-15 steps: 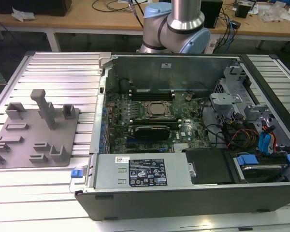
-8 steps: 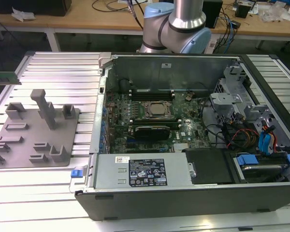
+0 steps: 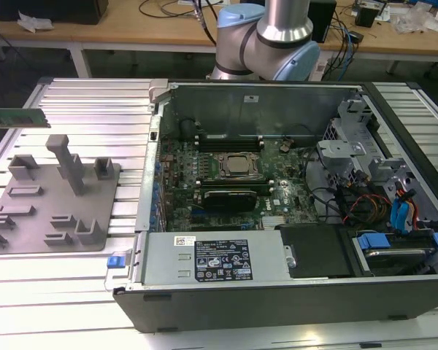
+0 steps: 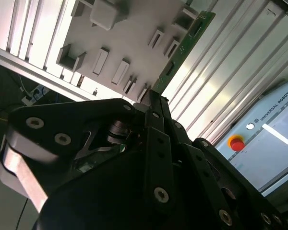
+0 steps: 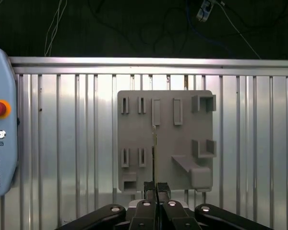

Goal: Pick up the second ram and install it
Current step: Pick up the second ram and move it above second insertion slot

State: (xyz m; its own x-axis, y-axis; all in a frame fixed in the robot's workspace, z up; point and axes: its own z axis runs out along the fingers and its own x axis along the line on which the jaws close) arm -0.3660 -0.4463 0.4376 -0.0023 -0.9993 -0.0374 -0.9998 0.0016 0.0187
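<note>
Since it bears everything here, the counter [image 3: 95, 102]: a ribbed metal top. The work is laid flat on it, which I judge lets the arm come at each piece from above.
Computer case [image 3: 277, 292]: lies on its side toward the counter's edge on the exterior view's right. The side panel is off, so the motherboard [image 3: 226, 175] faces up and its slots are open to a stick brought down onto them.
Arm [image 3: 270, 29]: pale blue and silver joints rise behind the case at the counter's far edge. From there both the case and the holder look within reach.
Holder plate [image 3: 95, 197]: grey, with raised blocks and narrow slots. It lies flat near the counter's edge on the exterior view's left, beside the case. The slots seem made to stand sticks on edge, ready for a pinch.
Claw [image 5: 156, 189]: the black fingers are pressed together on the stick's flat faces, probably because those give the firmest hold. It hangs above the plate, apart from it.
Second ram [image 4: 185, 45]: a thin green stick jutting from between the claw's tips, in the air over the holder plate and touching nothing else. In the first wrist view it shows edge-on, clear of the blocks. In the exterior view it is a green strip toward the counter's far corner on that view's left.
</note>
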